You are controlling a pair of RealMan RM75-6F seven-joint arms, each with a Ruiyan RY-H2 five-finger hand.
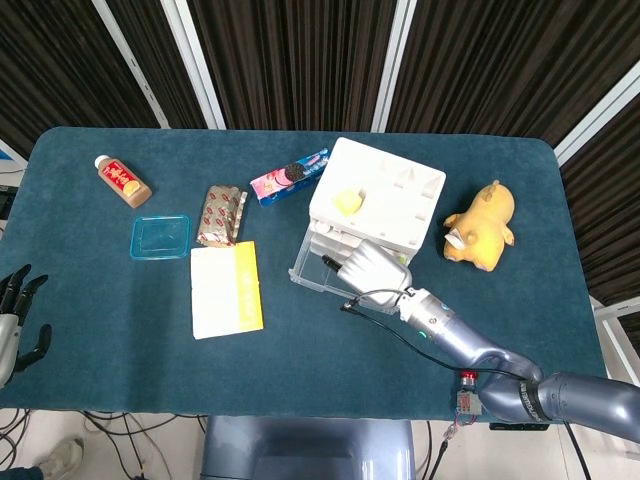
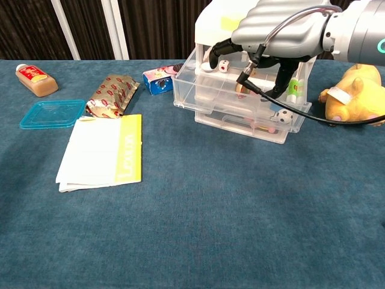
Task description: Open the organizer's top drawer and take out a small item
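The white organizer (image 1: 378, 200) stands right of centre, and its clear top drawer (image 2: 240, 99) is pulled out towards me. The drawer holds several small items: a white die (image 2: 223, 65), a gold ball (image 2: 240, 88) partly behind the hand, a green tube (image 2: 293, 88) and a small soccer ball (image 2: 283, 114). My right hand (image 2: 274, 37) hangs over the open drawer with its spread fingers dipping in. I see nothing held in it. The same right hand (image 1: 372, 268) covers the drawer in the head view. My left hand (image 1: 14, 322) rests at the table's near left edge, fingers apart and empty.
A yellow plush toy (image 2: 356, 90) lies right of the organizer. To its left are a cookie pack (image 1: 289, 176), a foil snack bag (image 1: 222, 214), a teal lid (image 1: 160, 236), a white-and-yellow booklet (image 1: 226, 289) and a small bottle (image 1: 122, 181).
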